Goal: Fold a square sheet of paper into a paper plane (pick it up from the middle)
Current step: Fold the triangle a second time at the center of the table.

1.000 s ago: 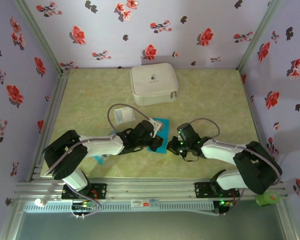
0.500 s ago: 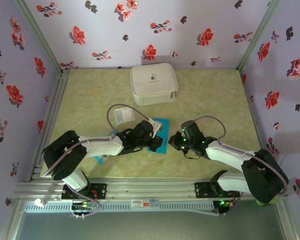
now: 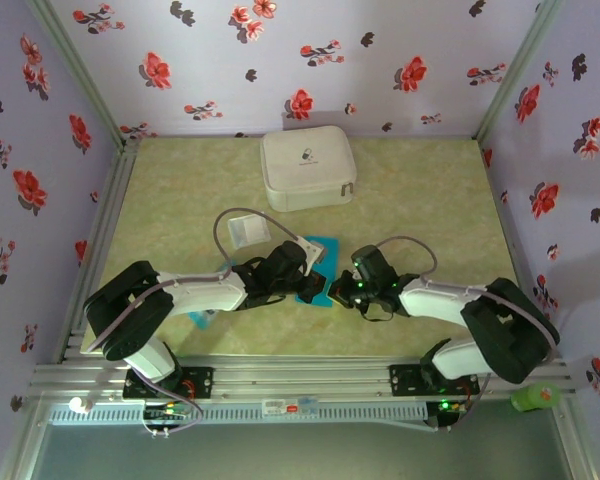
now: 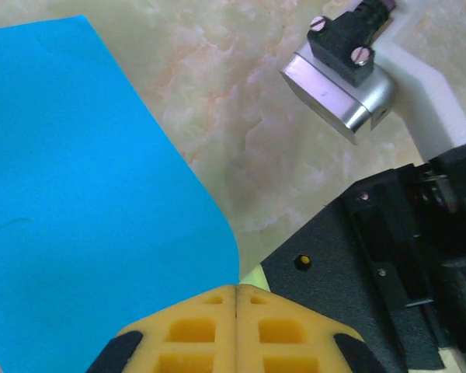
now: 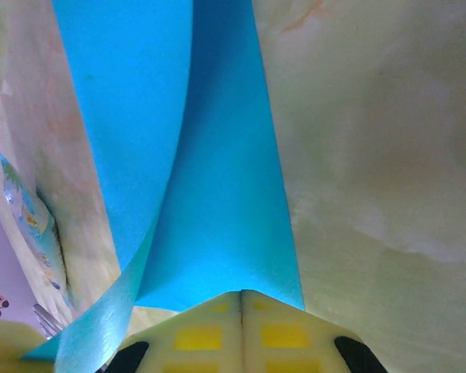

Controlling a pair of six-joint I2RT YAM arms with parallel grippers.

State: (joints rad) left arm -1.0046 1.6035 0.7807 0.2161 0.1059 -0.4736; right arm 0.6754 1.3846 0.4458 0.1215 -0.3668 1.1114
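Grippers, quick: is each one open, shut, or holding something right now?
Left gripper: closed, pinching the blue sheet of paper at its edge.
Right gripper: closed, holding nothing.

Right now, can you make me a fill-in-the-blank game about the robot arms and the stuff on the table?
1. The left end effector is pinching a sheet of ___ paper.
2. The white case sits at the ___ side of the table, close to the flowery wall.
3. The left end effector has its two fingers ___, not open.
Missing words: blue; far; shut.
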